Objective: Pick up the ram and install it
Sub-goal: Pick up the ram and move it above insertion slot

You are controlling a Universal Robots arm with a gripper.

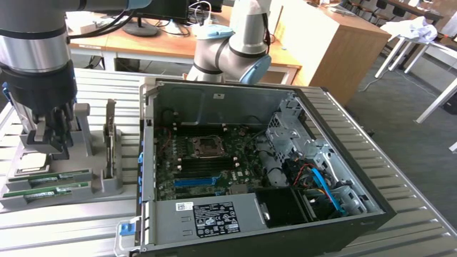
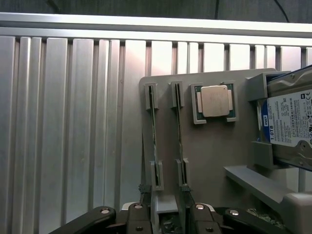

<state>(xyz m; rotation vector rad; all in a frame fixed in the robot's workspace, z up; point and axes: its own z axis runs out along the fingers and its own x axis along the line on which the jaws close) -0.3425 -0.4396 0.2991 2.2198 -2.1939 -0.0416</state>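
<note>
Jaws hang open over the ram (image 2: 179,136); lowered off-centre, they could strike the neighbouring stick (image 2: 153,131) or the holder (image 2: 214,161).

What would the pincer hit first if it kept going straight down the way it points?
Probably the ram, two sticks on edge in the gray holder, at the end under the open pincer. Depth is unclear, so I cannot tell which stick comes first.
</note>
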